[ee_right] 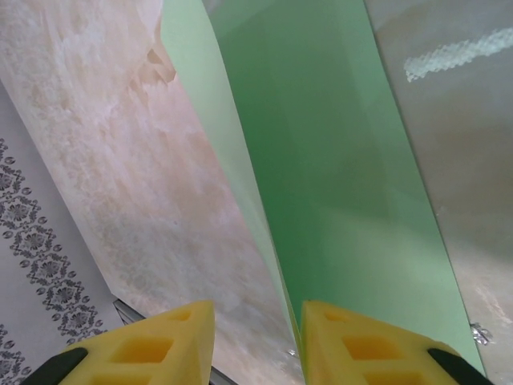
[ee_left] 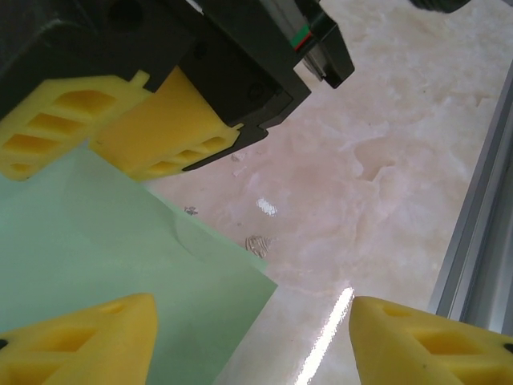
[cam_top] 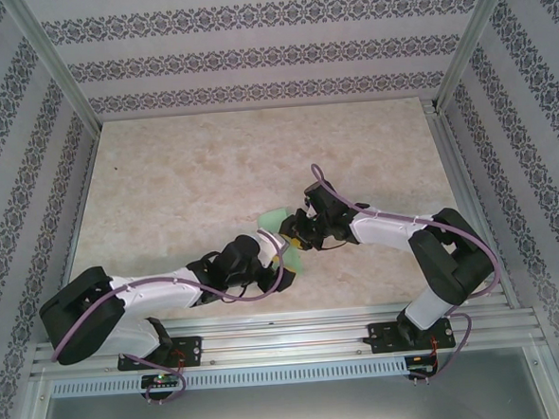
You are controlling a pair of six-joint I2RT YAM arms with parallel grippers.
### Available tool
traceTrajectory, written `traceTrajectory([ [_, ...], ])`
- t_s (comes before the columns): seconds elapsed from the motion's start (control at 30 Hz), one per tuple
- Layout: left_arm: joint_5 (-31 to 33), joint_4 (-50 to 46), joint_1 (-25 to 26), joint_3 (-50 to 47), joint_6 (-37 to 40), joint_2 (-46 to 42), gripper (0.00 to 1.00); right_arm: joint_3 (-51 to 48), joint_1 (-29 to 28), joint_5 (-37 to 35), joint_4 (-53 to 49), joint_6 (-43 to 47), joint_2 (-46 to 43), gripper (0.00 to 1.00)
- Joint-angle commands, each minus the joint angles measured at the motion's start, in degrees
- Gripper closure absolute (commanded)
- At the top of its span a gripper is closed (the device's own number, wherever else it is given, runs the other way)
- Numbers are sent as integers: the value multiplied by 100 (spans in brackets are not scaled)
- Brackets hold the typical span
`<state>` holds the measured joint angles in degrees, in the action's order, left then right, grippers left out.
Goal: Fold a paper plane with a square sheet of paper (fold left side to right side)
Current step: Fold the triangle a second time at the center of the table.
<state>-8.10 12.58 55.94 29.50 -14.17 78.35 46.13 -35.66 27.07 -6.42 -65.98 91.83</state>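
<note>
The sheet (cam_top: 276,220) lies toward the tabletop's (cam_top: 164,179) front edge, about midway along it, and looks part-folded. The left tool (ee_left: 255,303) stands wide apart over it, gripping nothing. The right tool (ee_right: 258,309) is partly apart, unclamped, one finger just beside the fold. A clean crease probably needs the left edge matched squarely onto the right before pressing flat along the fold.

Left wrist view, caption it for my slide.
Open left claw above the green paper, right claw at its far edge.
</note>
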Motion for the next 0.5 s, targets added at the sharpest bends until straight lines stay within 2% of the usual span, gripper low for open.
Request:
traceTrajectory([
  [0.0,202,-123,129,237,88,214,32,151,-61,13,21,-21,45,66],
  [0.13,601,-270,240,495,66,527,30,159,-75,9,22,-29,63,66],
  [0.23,870,-405,285,651,34,690,34,167,-88,8,8,-22,76,66],
  [0.33,985,-488,294,697,3,722,44,186,-95,-8,-52,12,98,66],
  [0.47,1045,-581,294,661,-6,674,63,212,-90,-29,-117,67,123,66],
])
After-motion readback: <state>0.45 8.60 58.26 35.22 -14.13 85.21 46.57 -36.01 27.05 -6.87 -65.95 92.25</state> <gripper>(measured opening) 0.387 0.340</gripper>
